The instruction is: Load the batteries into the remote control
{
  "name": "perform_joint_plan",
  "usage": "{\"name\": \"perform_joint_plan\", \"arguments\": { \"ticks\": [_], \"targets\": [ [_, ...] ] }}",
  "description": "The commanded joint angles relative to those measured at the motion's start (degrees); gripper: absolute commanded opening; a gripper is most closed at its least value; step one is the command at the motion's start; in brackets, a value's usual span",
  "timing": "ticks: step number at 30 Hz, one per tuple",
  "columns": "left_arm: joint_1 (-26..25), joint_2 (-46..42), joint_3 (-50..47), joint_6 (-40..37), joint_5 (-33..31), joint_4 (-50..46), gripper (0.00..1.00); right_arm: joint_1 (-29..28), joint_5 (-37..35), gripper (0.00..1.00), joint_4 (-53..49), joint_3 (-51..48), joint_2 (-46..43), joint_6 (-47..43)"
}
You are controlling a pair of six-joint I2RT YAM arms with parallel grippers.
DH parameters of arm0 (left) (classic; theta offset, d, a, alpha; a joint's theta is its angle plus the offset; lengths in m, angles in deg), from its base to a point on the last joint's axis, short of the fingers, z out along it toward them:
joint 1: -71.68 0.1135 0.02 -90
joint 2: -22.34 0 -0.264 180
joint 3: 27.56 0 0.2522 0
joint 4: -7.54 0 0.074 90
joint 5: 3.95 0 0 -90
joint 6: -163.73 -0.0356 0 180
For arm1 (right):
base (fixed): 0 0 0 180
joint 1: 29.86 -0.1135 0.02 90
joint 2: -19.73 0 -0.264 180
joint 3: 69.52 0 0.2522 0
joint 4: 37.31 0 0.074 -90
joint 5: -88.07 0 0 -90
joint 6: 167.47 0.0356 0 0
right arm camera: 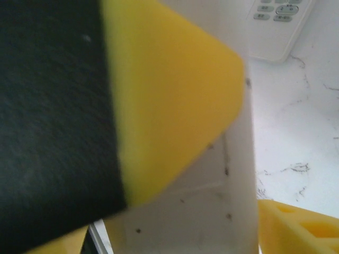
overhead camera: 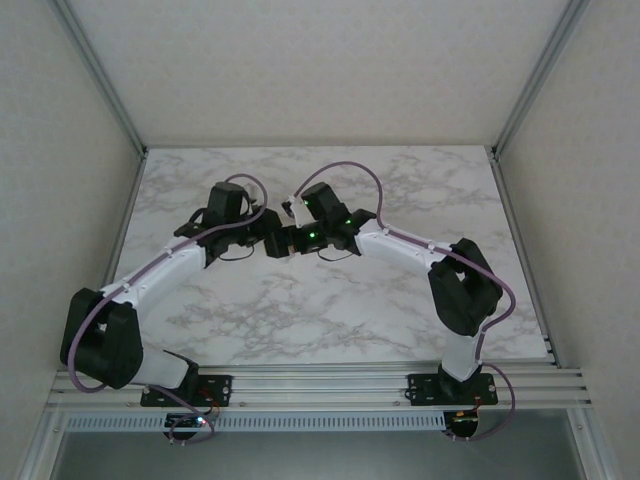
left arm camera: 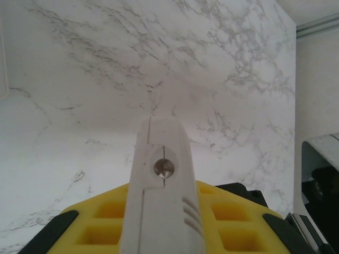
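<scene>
Seemingly closed remote [left arm camera: 161, 153] in left gripper [left arm camera: 162, 217]

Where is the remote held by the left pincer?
In the left wrist view, the remote stands bottom centre between the left pincer's yellow pads, above the marble table.

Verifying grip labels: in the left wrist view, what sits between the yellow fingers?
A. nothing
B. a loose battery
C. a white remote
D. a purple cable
C: the left gripper is shut on a white remote, which juts forward out of its grip.
</scene>
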Motion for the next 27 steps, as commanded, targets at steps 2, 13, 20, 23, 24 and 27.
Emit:
{"name": "perform_joint_plan", "arguments": {
  "ticks": [2, 13, 20, 23, 24, 27],
  "targets": [
    [-0.5, 2.0, 5.3, -5.8, -5.8, -8.9, 0.06, 0.3, -2.8, 0.89, -4.1, 0.7, -5.2, -2.6],
    [-7.6, 25.2, 28.5, -12.0, -20.9, -35.2, 0.0, 12.9, -9.3, 0.91, 0.3, -21.3, -25.3, 4.2],
    [-12.8, 45.0, 52.2, -7.9, -35.7, -52.7, 0.0, 15.1, -10.4, 0.92, -1.3, -27.2, -32.0, 2.0],
    [-13.4, 51.8, 60.2, -6.6, -37.4, -57.9, 0.03, 15.6, -9.8, 0.92, -1.3, -28.8, -33.6, 1.2],
    [-13.4, 53.2, 61.8, -6.4, -37.1, -58.3, 0.05, 15.8, -9.7, 0.92, -1.4, -29.0, -34.0, 0.8],
    [-13.5, 57.6, 67.7, -5.2, -37.8, -60.7, 0.1, 16.0, -8.8, 0.92, -1.4, -29.9, -34.8, 0.2]
  ]
}}
